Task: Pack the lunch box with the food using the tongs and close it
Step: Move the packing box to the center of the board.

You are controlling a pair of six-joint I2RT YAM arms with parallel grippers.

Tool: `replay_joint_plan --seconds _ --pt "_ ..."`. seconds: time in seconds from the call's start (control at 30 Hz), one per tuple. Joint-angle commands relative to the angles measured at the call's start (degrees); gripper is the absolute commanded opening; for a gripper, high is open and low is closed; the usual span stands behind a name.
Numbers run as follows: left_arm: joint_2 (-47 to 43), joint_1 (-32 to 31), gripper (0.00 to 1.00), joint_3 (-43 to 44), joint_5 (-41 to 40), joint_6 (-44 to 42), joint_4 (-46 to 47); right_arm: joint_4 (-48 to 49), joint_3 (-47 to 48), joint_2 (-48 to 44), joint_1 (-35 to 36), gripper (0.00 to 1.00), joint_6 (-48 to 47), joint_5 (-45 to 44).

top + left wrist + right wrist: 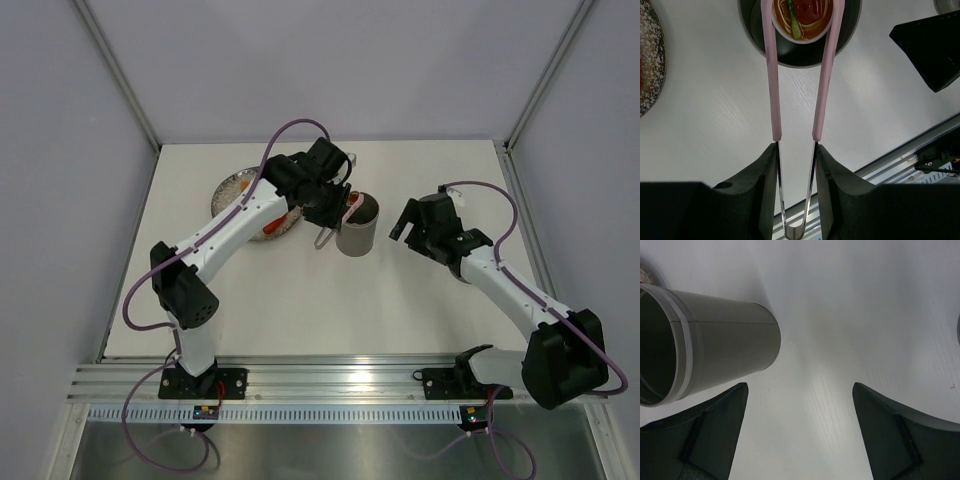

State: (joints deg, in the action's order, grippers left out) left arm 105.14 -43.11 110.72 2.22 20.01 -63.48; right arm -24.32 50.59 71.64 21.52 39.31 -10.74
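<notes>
Lunch box (357, 234) stands upright on the white table (300, 310), near the middle and just right of the speckled plate (232, 188); its mouth is open. From the left wrist we look down into that mouth; we see food (810, 11) inside, red and orange with a green strip, ringed by a white rim. One orange piece (271, 229) lies on the near edge of the plate, partly under the left arm.

We find the tongs (772, 90) in the left gripper (796, 150); its two dark fingers (765, 175) are closed partway, and each presses from outside on one metal arm of the tongs. The joined metal end points back toward the wrist; the pink arms run forward, parted, and pass over the lunch box's rim on either side of the food. The tips are cut off by the top of the view, so we cannot tell whether they touch anything.

We see the right gripper (405, 226) low beside the lunch box on its right, apart from it and facing it; its fingers (715, 432) are spread wide, with only bare table between them and nothing held.
</notes>
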Motion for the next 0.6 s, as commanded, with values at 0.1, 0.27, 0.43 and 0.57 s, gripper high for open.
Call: replay_joint_plan --seconds 0.1,0.27,0.43,0.57 --pt "1.6 -0.1 0.0 2.3 1.9 -1.2 -0.2 10.7 -0.9 1.8 -3.0 0.74 7.3 2.2" --pt "2.3 -0.1 0.09 1.9 2.2 -1.1 0.3 16.6 -3.7 4.5 -7.4 0.51 10.6 9.0" --pt "2.7 -0.1 0.22 2.0 2.4 -1.1 0.4 18.7 -3.8 7.7 -8.3 0.46 11.5 13.4" --pt "2.8 -0.1 0.3 2.1 2.5 -1.1 0.4 20.2 -3.5 9.5 -8.3 0.49 12.0 15.0"
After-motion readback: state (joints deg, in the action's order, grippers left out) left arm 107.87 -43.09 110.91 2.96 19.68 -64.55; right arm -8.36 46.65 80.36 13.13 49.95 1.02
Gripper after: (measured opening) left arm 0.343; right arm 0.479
